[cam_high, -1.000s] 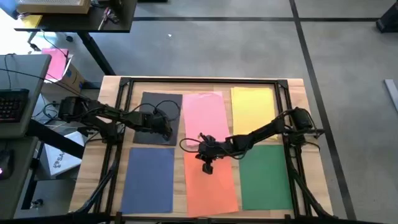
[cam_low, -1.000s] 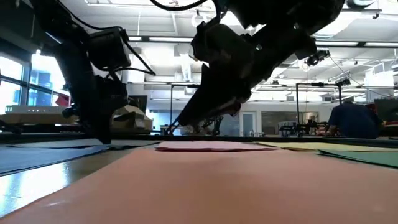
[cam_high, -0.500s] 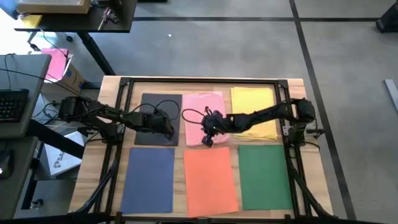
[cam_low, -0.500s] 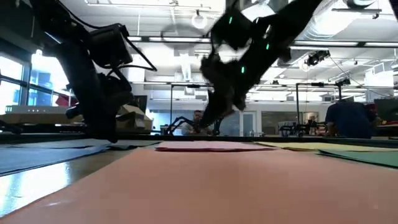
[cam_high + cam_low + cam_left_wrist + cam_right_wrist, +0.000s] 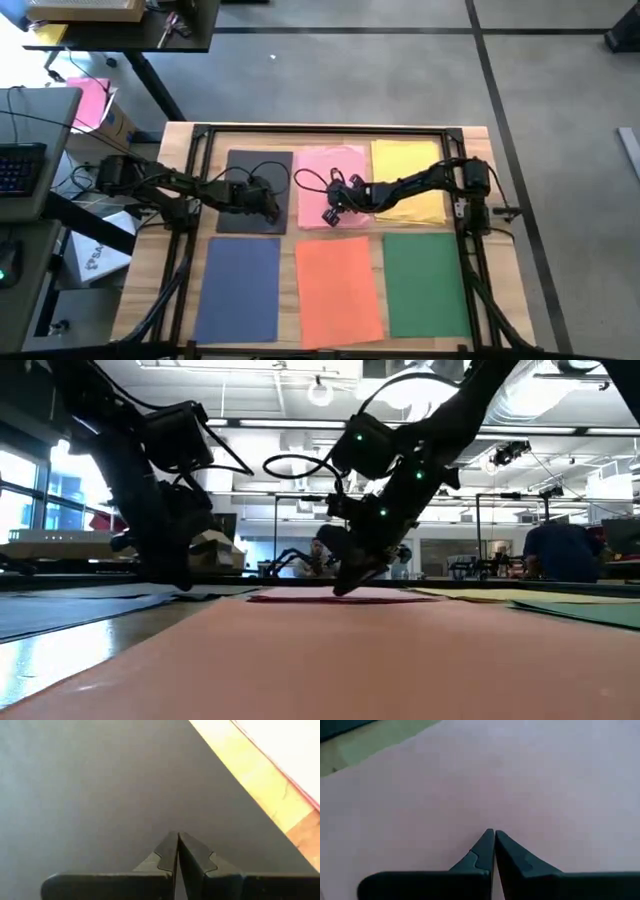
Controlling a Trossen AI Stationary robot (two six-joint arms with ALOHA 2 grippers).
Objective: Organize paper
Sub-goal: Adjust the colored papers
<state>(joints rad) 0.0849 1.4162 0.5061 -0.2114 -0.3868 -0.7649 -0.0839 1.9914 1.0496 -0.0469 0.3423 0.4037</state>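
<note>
High view shows six sheets in two rows on the desk [image 5: 475, 140]: dark grey sheet [image 5: 248, 172], pink sheet [image 5: 325, 165] and yellow sheet [image 5: 405, 165] along the upper row, blue sheet [image 5: 240, 290], orange sheet [image 5: 338, 292] and green sheet [image 5: 425, 285] below. Right gripper [image 5: 330, 213] sits low on the pink sheet near its lower edge, fingers pressed together with the tips on or just above the paper, as its wrist view confirms. Left gripper [image 5: 270, 212] is likewise pressed together over the dark grey sheet's lower right corner. Each tip seems set to slide its sheet into line. Judging by the slightly skewed pink sheet, the next move calls for light downward pressure and a slow drag, without buckling the paper.
</note>
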